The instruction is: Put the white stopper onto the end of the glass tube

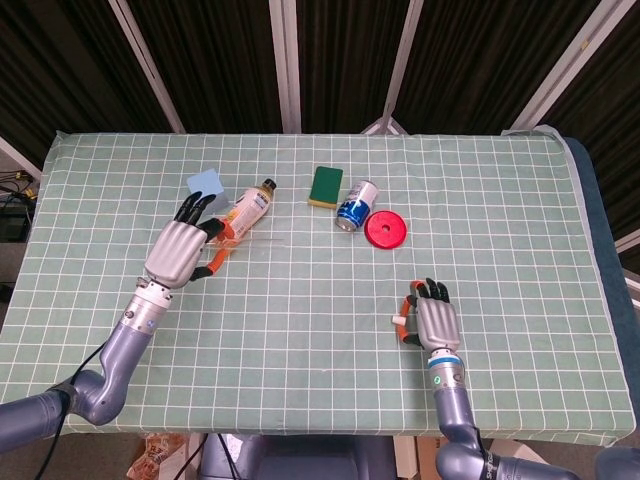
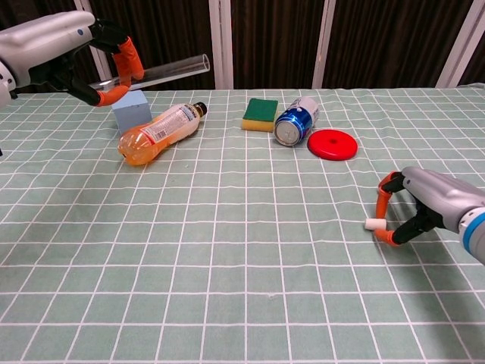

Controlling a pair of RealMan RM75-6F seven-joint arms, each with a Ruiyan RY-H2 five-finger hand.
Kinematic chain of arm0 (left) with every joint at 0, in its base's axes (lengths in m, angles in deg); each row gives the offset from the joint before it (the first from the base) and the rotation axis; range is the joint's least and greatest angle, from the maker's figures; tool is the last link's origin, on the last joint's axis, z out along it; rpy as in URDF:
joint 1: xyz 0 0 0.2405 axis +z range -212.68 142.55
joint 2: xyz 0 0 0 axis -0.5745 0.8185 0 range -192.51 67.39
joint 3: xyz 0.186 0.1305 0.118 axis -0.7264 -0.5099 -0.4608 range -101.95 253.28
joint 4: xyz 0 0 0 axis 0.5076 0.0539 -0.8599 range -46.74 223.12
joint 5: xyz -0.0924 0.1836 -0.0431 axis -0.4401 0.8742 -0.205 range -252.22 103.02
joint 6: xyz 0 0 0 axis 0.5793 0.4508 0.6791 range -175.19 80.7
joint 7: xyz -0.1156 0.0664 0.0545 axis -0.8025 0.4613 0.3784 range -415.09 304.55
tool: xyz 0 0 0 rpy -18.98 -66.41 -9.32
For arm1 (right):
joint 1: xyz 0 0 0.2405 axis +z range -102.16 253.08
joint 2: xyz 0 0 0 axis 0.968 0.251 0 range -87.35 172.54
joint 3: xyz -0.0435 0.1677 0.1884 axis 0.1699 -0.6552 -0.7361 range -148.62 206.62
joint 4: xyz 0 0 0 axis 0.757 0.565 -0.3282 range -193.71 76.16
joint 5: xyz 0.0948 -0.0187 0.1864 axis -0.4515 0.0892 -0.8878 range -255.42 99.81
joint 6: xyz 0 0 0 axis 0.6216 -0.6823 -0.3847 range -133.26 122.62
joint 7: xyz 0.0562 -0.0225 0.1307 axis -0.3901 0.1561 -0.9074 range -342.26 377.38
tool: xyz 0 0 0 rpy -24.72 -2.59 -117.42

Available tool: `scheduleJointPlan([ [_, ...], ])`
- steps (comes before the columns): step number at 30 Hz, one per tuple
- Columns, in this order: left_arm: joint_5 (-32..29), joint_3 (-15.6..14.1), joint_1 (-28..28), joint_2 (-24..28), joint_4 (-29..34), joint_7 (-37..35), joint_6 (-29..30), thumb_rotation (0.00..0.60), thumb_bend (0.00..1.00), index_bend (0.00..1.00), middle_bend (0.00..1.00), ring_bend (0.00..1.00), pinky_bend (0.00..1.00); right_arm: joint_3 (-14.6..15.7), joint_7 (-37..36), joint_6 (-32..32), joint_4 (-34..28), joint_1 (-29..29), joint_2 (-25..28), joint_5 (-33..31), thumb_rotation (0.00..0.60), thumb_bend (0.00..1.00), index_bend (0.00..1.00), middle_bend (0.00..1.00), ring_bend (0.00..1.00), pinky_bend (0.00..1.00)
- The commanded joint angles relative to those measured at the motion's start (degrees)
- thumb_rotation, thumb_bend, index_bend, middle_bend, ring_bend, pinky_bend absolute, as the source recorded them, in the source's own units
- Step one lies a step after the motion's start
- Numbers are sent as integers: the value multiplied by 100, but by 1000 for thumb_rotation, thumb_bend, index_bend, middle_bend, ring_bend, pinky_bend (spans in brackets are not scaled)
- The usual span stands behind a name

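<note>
While left robot hand (image 2: 72, 49) hides glass tube's (image 2: 163, 71) end, white stopper (image 2: 372, 224) shows.

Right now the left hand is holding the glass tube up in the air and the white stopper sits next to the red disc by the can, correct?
Not quite. The left hand does hold the glass tube up, but the white stopper isn't by the red disc. It lies much nearer the camera, between the fingers of the right hand, as the chest view shows.

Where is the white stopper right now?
The white stopper lies on the tablecloth near the front right in the chest view, between the fingertips of the right hand, well forward of the red disc.
</note>
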Motion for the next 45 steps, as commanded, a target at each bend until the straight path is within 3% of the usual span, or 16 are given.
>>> scheduleJointPlan([
  [1,-3,-2,1,-1,9,7,6,600,712,482,516,86,0,6,-17,11,-52,-1,16,13,600,438,612,191,0,0],
  [13,-189,43,25,-102,126,21,22,600,712,483,516,86,0,-97,-77,51,-267,39,276,136,600,442,612,192,0,0],
  [21,-579,211,63,-829,-91,-506,120,600,709,483,516,87,0,-553,-289,10,-561,186,1083,453,600,441,612,192,0,0],
  [29,-397,171,-67,-1545,-743,-1042,132,600,707,483,516,87,0,-832,-404,-161,-588,454,1983,1165,600,442,612,192,0,0],
  [37,-508,229,-166,-1998,-995,-919,64,600,707,483,517,87,0,-695,-496,-208,-310,843,2427,2454,600,442,612,192,0,0],
  [45,-667,364,-251,-2137,-961,-636,-2,600,707,483,517,87,0,-421,-393,-132,-22,1086,2310,3169,600,442,612,192,0,0],
])
